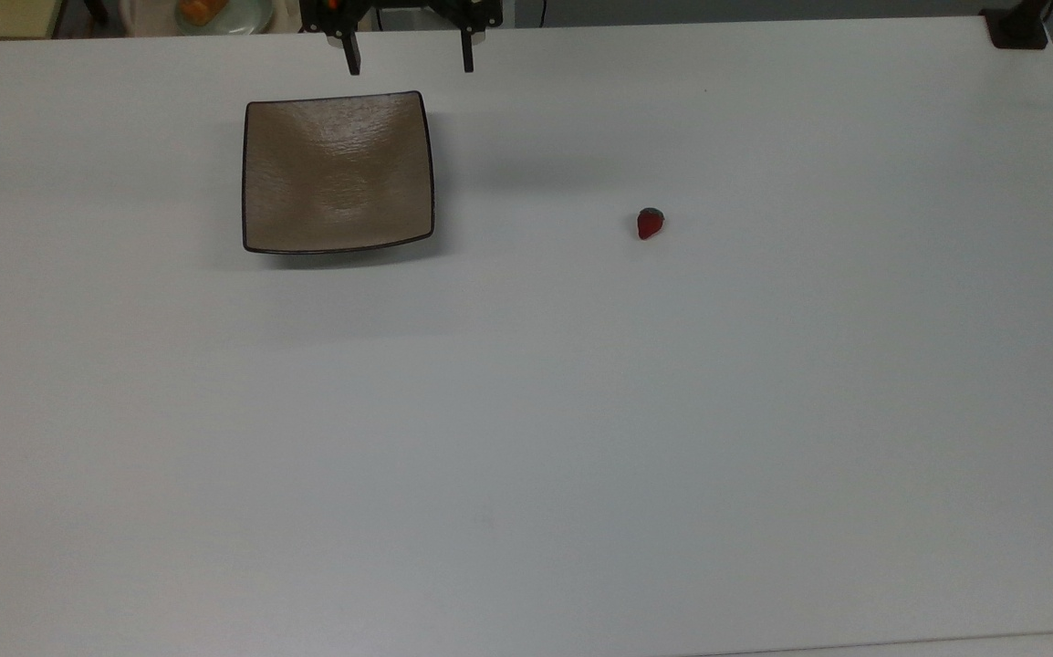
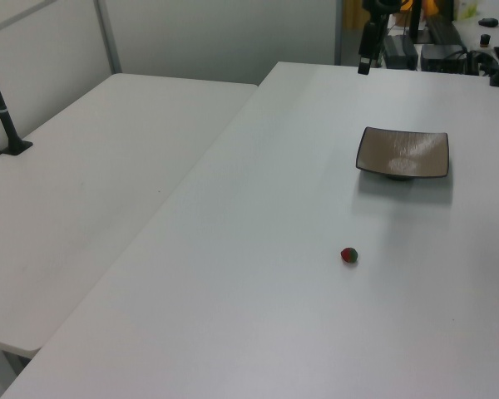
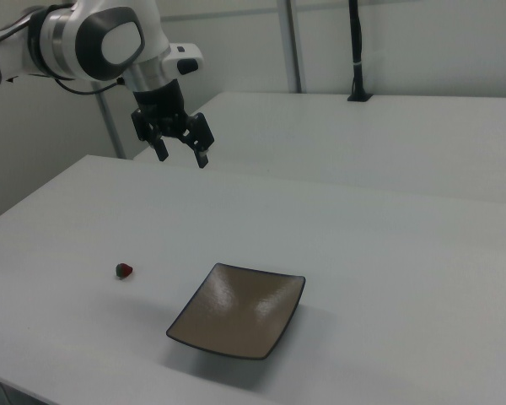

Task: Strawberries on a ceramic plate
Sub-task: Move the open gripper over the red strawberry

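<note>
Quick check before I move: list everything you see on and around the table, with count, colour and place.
strawberry: one, red with a dark cap, on the bare table, apart from the plate, to the top view's right of it.
ceramic plate: one, square, tan-brown with a dark rim, empty, toward the top view's upper left.
table: one, white, under both.
second table: one, white, adjoining on the left view's left.
gripper: one, black, open, raised near the plate's far edge, holding nothing.
</note>
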Robot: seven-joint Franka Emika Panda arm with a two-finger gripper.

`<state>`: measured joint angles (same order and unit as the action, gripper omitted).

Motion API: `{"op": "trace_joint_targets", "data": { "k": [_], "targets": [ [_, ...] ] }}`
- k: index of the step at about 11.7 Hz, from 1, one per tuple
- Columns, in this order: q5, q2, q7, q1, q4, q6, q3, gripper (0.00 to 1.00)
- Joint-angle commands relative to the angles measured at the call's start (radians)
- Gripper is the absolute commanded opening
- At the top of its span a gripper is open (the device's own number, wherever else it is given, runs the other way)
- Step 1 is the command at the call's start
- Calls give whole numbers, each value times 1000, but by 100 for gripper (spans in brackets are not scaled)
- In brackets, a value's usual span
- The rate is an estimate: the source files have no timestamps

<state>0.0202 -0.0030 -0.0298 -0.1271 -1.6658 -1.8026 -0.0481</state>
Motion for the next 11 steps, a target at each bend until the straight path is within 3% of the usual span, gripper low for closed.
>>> {"op": "trace_joint_targets", "data": {
  "k": [1,7,11],
  "targets": [
    [17,11,17,11,18,12,14,100],
    [17,11,17,6,12,14,14,100],
    [32,12,36,-63,-14,12,16,100]
  ]
}}
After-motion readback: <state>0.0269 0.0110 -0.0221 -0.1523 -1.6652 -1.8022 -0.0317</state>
